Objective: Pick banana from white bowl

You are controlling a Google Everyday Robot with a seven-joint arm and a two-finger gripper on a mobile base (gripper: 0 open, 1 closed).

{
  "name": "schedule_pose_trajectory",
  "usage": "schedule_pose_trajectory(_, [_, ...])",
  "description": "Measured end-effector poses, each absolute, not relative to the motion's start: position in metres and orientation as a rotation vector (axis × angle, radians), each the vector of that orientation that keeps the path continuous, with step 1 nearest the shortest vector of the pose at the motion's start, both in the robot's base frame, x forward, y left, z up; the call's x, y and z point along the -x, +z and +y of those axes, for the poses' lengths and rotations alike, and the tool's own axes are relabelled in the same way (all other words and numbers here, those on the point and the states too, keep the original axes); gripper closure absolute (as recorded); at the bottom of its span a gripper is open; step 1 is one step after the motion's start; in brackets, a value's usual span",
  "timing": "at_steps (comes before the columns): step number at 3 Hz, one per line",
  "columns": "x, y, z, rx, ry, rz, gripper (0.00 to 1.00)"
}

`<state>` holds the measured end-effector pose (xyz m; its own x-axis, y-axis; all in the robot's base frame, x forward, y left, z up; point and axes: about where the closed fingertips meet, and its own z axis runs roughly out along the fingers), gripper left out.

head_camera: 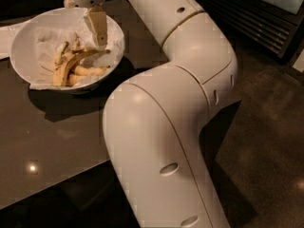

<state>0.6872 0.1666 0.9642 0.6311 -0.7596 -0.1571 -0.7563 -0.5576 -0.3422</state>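
White, glossy robot arm (161, 127) fills the middle of the camera view, its thick jointed segments bending from the lower foreground up toward the top left. Under it lies a dark, polished brown tabletop (52, 141) showing small light reflections, with a dark speckled floor (266, 146) to the right. At the table's far left stands the wide, shallow, round white bowl (17, 56), lined with crumpled white paper (43, 38). Inside it, toward the near right side, the long, strongly curved yellow banana with dark brown blotches (78, 58) rests on the paper, one end at the near rim and the other pointing right. Shorter, paler yellow bananas (91, 71) lie touching it. The tan gripper (97, 30) hangs over the bowl's right half, its tip just above the long banana's upper end. The gripper is open; it cannot be told whether it touches the fruit.
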Motion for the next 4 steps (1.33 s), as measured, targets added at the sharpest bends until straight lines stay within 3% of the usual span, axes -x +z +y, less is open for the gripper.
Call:
schedule_pose_trajectory(1, [-0.689, 0.952, 0.162, 2.489, 0.010, 1.234, 0.19])
schedule_pose_trajectory(4, [-0.701, 0.940, 0.186, 2.538, -0.024, 1.186, 0.34])
